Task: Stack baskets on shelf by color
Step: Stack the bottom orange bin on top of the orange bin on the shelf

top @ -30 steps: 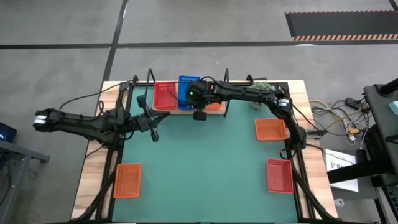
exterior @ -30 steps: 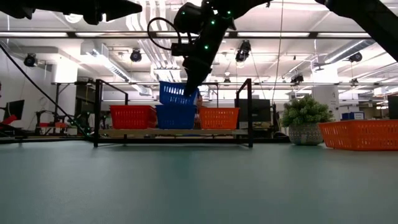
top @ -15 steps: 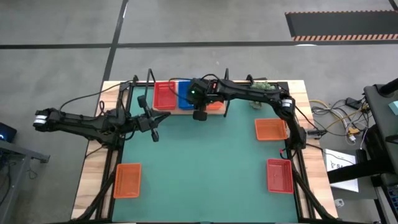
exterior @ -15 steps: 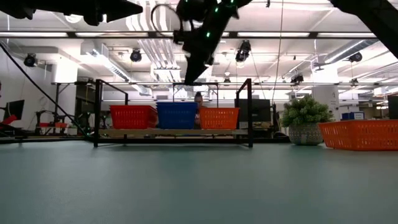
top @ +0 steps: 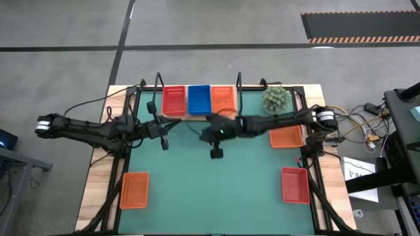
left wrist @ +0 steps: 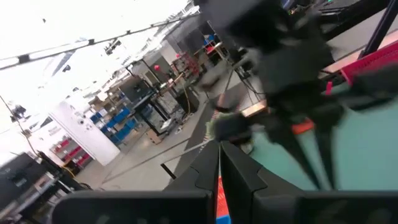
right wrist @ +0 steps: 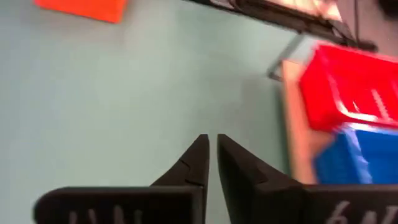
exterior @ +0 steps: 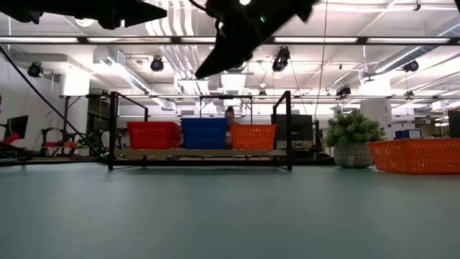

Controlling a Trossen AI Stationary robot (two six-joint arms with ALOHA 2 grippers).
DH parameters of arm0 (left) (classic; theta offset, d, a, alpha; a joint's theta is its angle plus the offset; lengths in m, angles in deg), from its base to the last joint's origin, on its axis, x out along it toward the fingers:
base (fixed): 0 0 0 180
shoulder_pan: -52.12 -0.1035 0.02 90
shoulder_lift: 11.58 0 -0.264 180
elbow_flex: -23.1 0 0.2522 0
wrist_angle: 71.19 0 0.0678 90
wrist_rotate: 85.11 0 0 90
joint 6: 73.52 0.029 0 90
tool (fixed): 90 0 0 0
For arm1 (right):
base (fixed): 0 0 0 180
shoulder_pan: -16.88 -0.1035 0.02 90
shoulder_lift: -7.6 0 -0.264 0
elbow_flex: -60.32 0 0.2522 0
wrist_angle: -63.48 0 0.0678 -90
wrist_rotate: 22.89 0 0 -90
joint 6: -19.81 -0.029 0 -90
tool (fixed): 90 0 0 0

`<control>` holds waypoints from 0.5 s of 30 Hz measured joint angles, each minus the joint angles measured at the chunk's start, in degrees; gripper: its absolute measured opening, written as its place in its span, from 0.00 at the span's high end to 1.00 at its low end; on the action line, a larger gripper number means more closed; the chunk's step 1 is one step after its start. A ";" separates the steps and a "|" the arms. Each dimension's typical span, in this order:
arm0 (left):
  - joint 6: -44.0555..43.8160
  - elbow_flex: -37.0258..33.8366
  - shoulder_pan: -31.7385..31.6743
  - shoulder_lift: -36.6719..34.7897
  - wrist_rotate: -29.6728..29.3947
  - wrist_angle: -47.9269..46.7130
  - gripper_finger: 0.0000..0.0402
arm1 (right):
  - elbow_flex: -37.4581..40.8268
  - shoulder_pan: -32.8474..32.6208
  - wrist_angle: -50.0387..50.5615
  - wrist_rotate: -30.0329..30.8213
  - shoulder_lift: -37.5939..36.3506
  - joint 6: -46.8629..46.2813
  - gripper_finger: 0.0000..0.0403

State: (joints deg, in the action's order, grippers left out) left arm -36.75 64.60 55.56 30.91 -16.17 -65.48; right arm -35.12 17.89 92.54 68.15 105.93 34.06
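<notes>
The shelf [top: 197,115] stands along the far edge of the green table [top: 216,190]. On its board sit three baskets in a row, side by side: a red basket [top: 173,100] on the left, a blue basket [top: 199,98] in the middle and an orange basket [top: 223,98] on the right. In the low view the same row shows red [exterior: 152,134], blue [exterior: 205,133], orange [exterior: 252,136].

The right gripper [top: 216,152] hangs over the open table just in front of the shelf, holding nothing; its wrist view shows its fingers [right wrist: 194,163] drawn almost together, a thin gap between them.

The left gripper [top: 163,142] waits near the shelf's left end, its fingers [left wrist: 202,169] also nearly closed and empty.

Three more baskets lie on the table: one orange [top: 134,189] at the near left, one orange [top: 286,136] at the right, one red [top: 294,184] at the near right.
</notes>
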 joint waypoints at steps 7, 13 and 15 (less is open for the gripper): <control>-7.99 0.00 0.00 1.20 0.47 -0.47 1.00 | 18.90 -2.27 -21.44 0.02 -4.52 3.11 0.98; -23.25 -0.04 0.43 5.26 7.12 -0.05 1.00 | 29.20 -2.75 -32.81 -0.07 -9.79 5.59 0.98; -26.50 -0.02 1.25 7.23 8.90 0.40 1.00 | 31.67 -2.76 -38.48 -0.33 -10.61 6.83 0.98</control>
State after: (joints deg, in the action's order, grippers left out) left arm -63.26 64.58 56.82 38.14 -7.26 -65.08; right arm -3.45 15.13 54.06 67.82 95.32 40.89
